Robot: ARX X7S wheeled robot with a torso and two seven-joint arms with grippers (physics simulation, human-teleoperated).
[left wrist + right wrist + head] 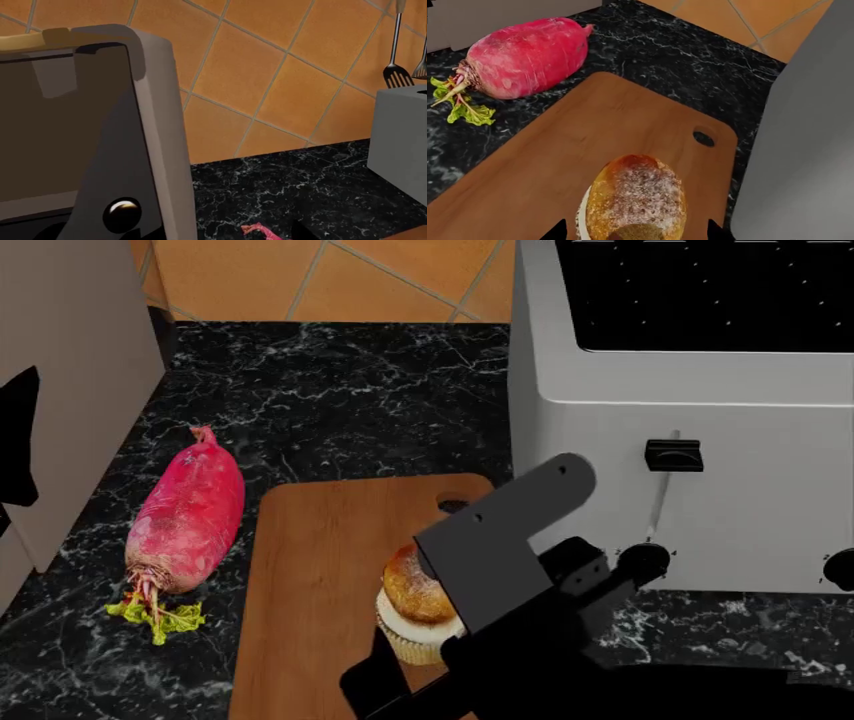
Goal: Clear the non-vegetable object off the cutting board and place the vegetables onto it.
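Observation:
The cupcake (pixel 414 605) stands upright on the wooden cutting board (pixel 320 570), near its right edge. My right gripper (pixel 635 232) is open, with one dark fingertip (pixel 557 232) on each side of the cupcake (pixel 637 197), and gaps show between them. My right arm (pixel 534 570) covers part of the cupcake in the head view. The pink-red radish (pixel 187 510) lies on the black counter left of the board, leaves toward me. The left wrist view shows only its thin root tip (pixel 260 231) and one dark fingertip (pixel 303 232). The cucumber is out of view.
A grey toaster (pixel 667 440) stands just right of the board, close to my right arm. A tall grey appliance (pixel 67 390) stands at the left, beside the radish. An orange tiled wall (pixel 334 280) lies behind, with utensils (pixel 398 70) hanging on it.

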